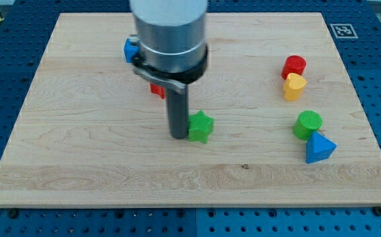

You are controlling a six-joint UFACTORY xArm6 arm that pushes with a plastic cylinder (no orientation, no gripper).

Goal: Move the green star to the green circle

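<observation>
The green star (201, 126) lies near the middle of the wooden board (78, 151). My tip (178, 136) touches the board right at the star's left side, in contact or nearly so. The green circle (307, 124) sits far to the view's right of the star, at about the same height in the view. The rod's wide grey body hides part of the board above the star.
A blue triangle (320, 147) touches the green circle's lower right. A red cylinder (294, 65) and a yellow block (294, 86) stand above the circle. A blue block (130, 49) and a red block (156, 89) are partly hidden behind the rod.
</observation>
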